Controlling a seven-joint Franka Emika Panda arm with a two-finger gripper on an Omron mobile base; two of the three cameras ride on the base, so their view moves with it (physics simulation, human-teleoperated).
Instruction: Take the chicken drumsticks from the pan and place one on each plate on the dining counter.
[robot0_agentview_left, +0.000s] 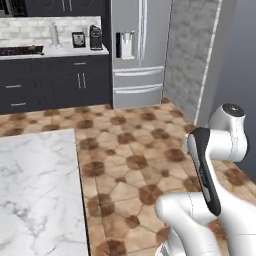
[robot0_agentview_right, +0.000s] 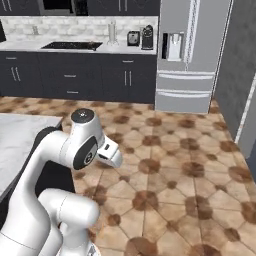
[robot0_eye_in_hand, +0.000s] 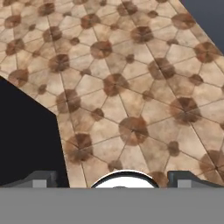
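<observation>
The dining counter (robot0_agentview_left: 35, 190) shows its white grey-veined marble top at the lower left of the left base view, and a corner of the dining counter (robot0_agentview_right: 20, 131) shows at the left of the right base view. My arm is folded beside it over the tiled floor. In the hand view my gripper (robot0_eye_in_hand: 114, 179) is open, its fingertips (robot0_eye_in_hand: 41, 179) far apart with nothing between them, looking down at the floor beside the counter's dark base (robot0_eye_in_hand: 26, 144). The pan, the chicken drumsticks and the plates are out of view or too small to make out.
Along the far wall run dark cabinets (robot0_agentview_left: 55, 80) under a marble worktop with a black cooktop (robot0_agentview_right: 70, 46), a toaster (robot0_agentview_left: 78, 39) and a coffee machine (robot0_agentview_left: 95, 37). A steel fridge (robot0_agentview_left: 137, 50) stands to their right, beside a grey brick wall (robot0_agentview_left: 190, 55). Brown tiled floor (robot0_agentview_left: 130, 150) lies open between.
</observation>
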